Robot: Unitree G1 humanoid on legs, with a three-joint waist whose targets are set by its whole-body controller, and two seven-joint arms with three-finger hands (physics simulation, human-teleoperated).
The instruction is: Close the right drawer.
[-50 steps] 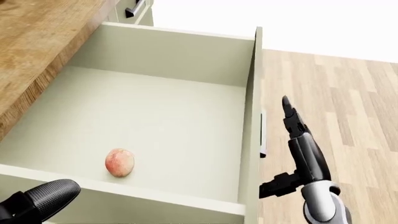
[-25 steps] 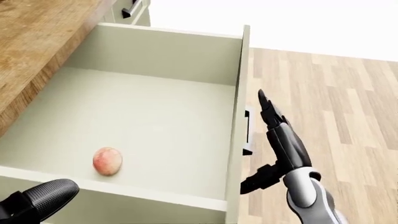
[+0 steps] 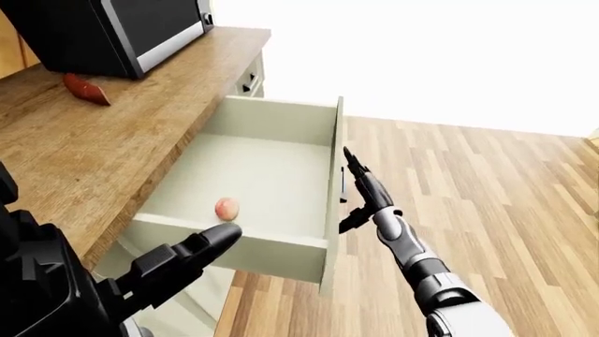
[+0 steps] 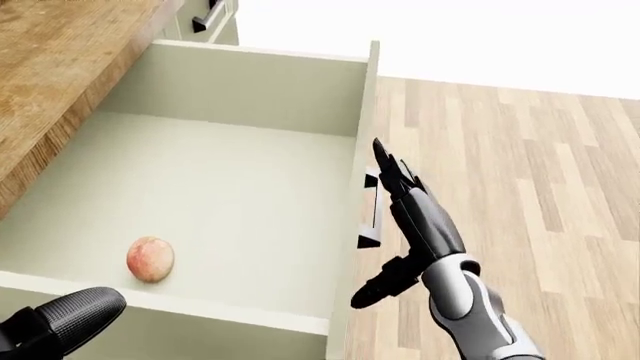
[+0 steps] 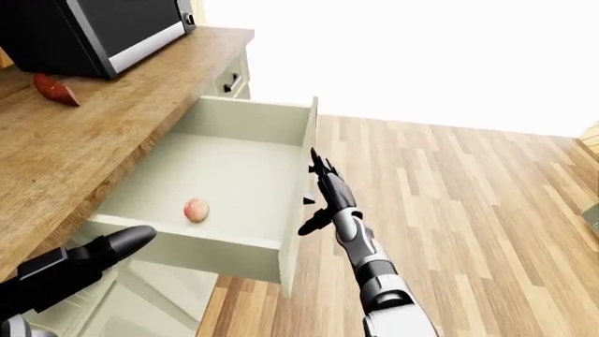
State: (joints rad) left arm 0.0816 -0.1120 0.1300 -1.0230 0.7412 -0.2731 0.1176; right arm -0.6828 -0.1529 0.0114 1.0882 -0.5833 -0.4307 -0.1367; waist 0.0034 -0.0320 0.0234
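The right drawer (image 4: 240, 82) stands pulled out from under the wooden counter (image 4: 60, 67), pale grey-green inside. A peach (image 4: 150, 259) lies on its floor at the lower left. The drawer's front panel (image 4: 364, 127) runs down the middle of the head view, with a dark handle (image 4: 370, 214) on its outer face. My right hand (image 4: 408, 219) is open and flat, fingers stretched upward beside that handle, against or very close to the panel. My left hand (image 3: 192, 253) is open, below the drawer's near wall, touching nothing.
A black microwave (image 3: 112, 31) and a red-brown vegetable (image 3: 86, 90) sit on the counter in the left-eye view. Another drawer handle (image 3: 251, 83) shows further along the cabinet. Light wood floor (image 3: 486, 210) spreads to the right of the drawer.
The drawer front has slid left in the head view, towards the counter, with the peach carried along. My right hand has followed it left, staying by the handle. The left hand has stayed put.
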